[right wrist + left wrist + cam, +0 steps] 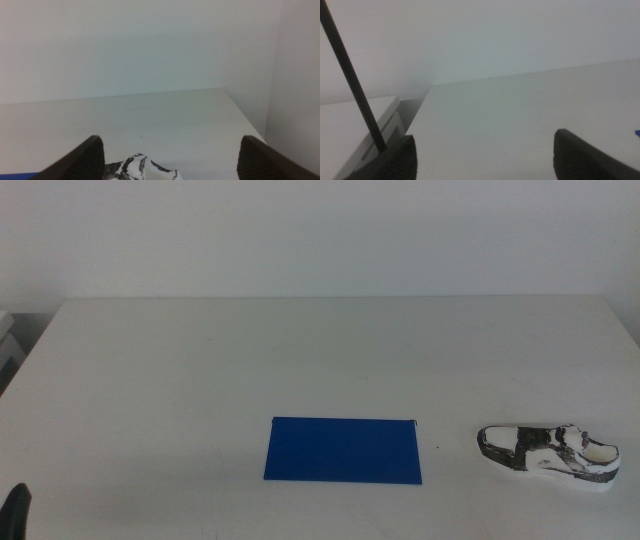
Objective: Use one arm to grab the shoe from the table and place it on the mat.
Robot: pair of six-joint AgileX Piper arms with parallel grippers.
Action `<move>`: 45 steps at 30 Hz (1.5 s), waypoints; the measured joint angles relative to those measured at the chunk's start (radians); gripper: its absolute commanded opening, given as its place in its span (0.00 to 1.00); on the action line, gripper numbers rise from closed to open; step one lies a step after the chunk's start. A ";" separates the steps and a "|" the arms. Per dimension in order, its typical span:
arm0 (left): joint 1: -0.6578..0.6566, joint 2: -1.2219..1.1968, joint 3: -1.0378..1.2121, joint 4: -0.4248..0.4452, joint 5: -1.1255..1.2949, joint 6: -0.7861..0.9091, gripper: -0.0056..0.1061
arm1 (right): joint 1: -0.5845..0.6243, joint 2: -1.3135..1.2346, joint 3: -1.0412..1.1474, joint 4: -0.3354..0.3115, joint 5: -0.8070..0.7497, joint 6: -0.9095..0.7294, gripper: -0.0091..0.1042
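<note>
**Shoe not yet lifted, mat bare**

Nothing of the task was done. The shoe (pixel 547 455) lay on its sole on the table (pixel 300 350), at the near right, just right of the mat (pixel 343 450) and apart from it, with a strip of white table between them. The mat lay flat near the middle of the near edge with nothing on it.

The right gripper (pixel 170 162) hung over the near right, its jaws spread wide and holding nothing; the shoe's top showed low between them in the right wrist view, seemingly close below. That arm looked best placed to reach it. The left gripper (pixel 485 157) waited at the near left corner, jaws also wide and empty; only a dark tip of it showed at the bottom edge of the middle view.

Left to do, by my reading: close on the shoe, lift it, carry it left and set it down on the mat.

The table was plain white and matte, backed by a pale bare wall. A pale unit (pixel 355 130) stood beyond the left edge.
</note>
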 measured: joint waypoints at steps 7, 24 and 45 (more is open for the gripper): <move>0.000 0.000 0.000 0.000 0.000 0.000 0.89 | 0.035 0.000 0.000 0.005 0.000 0.000 0.81; 0.000 0.000 0.000 0.000 0.000 0.000 0.89 | 0.049 0.099 -0.257 0.048 0.369 0.000 0.81; 0.000 0.000 0.000 0.000 0.000 0.000 0.89 | 0.049 0.904 -0.983 0.217 0.863 -0.653 0.81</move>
